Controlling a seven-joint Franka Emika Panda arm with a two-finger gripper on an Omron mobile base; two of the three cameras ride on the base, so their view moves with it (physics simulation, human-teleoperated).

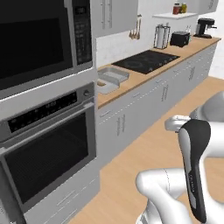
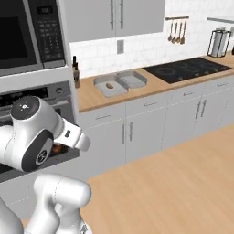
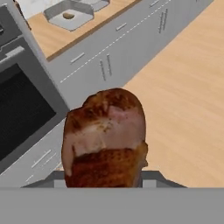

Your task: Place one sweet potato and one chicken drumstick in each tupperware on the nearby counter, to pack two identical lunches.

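A glossy red-brown chicken drumstick (image 3: 105,140) looms large in the hand view, and my gripper (image 2: 59,149) is shut on it; its fingertips are hidden behind the meat. In the right base view the hand hangs low in front of the oven, well short of the counter (image 2: 91,99). Two grey tupperware trays sit side by side on that counter. The nearer tupperware (image 2: 109,87) (image 1: 105,86) (image 3: 70,15) holds a small tan sweet potato (image 2: 109,85) (image 3: 68,16). The farther tupperware (image 2: 133,78) (image 1: 113,75) looks empty from here.
A wall oven (image 1: 48,148) and a microwave (image 1: 39,39) stand left of the counter. A dark bottle (image 2: 76,73) is at the counter's left end. Beyond the trays lie a black cooktop (image 1: 146,61), a toaster (image 1: 180,39) and a coffee machine (image 1: 204,27). Wooden floor stretches to the right.
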